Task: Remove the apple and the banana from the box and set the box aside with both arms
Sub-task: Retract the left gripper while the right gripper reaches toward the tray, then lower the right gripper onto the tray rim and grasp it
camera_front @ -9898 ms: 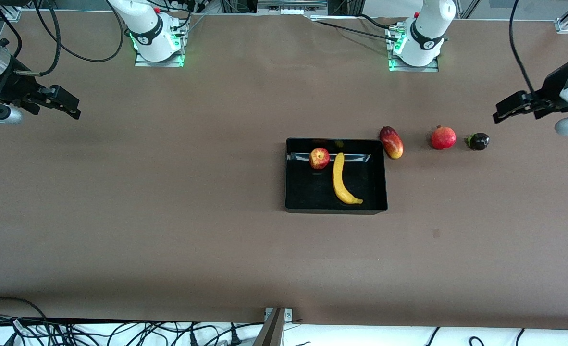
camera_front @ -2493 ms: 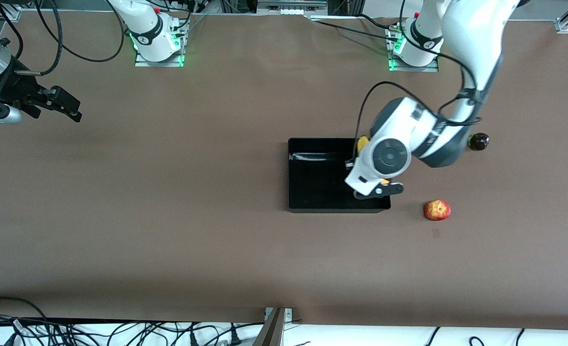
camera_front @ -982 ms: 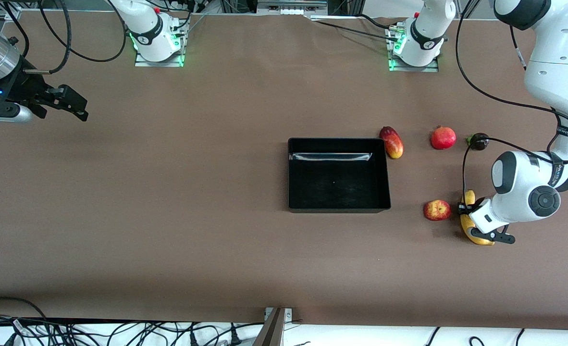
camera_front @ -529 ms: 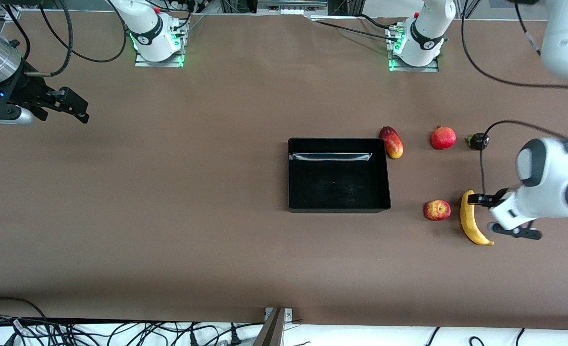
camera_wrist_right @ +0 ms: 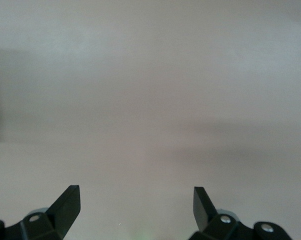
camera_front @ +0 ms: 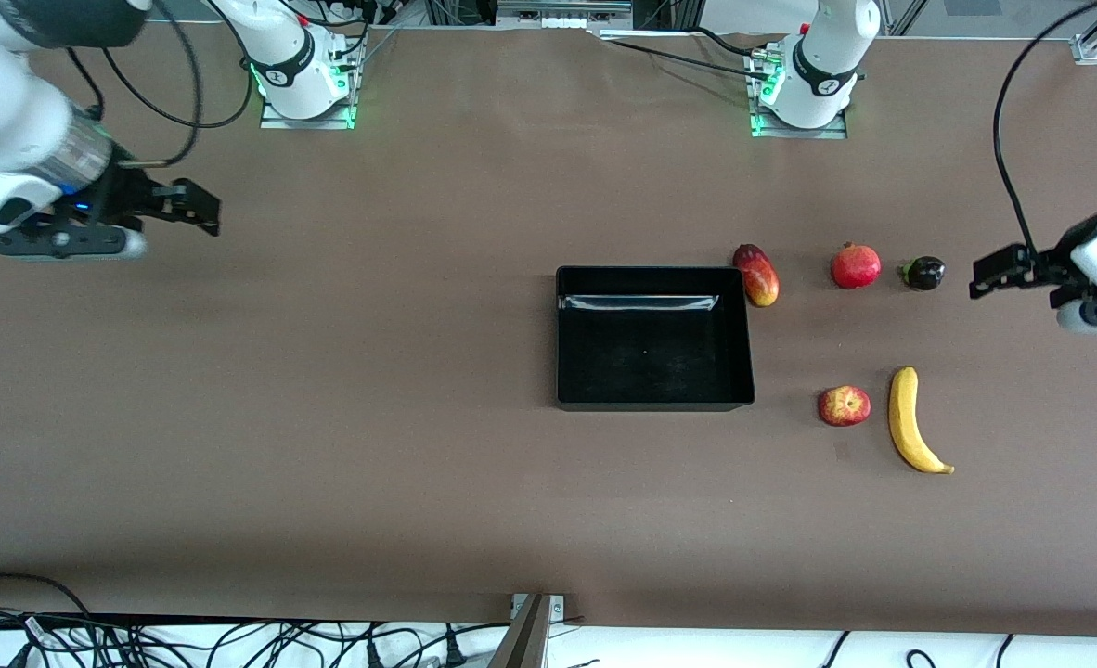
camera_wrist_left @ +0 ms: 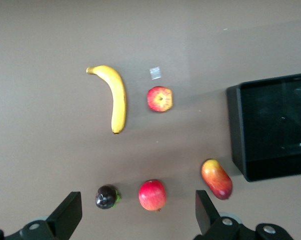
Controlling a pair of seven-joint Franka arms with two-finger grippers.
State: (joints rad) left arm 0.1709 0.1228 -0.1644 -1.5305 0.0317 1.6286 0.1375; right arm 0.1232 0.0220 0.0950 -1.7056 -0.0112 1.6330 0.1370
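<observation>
The black tray (camera_front: pixel 567 334) stands empty mid-table; it also shows in the left wrist view (camera_wrist_left: pixel 235 130). The apple (camera_front: pixel 845 405) and the banana (camera_front: pixel 912 422) lie side by side on the table, toward the left arm's end from the tray and apart from it; both show in the left wrist view, apple (camera_wrist_left: pixel 160 98) and banana (camera_wrist_left: pixel 116 96). My left gripper (camera_front: pixel 994 274) is open and empty, up over the table's left-arm end beside the dark purple fruit. My right gripper (camera_front: pixel 198 205) is open and empty, up over the right arm's end, over bare table (camera_wrist_right: pixel 150 100).
A mango (camera_front: pixel 756 275), a pomegranate (camera_front: pixel 856 266) and a dark purple fruit (camera_front: pixel 923 273) lie in a row, farther from the front camera than the apple and banana. Cables hang along the table's front edge.
The left arm took the apple and banana out of the tray, set them on the table, let the banana go and drew back up. The right gripper has moved a little toward the middle.
</observation>
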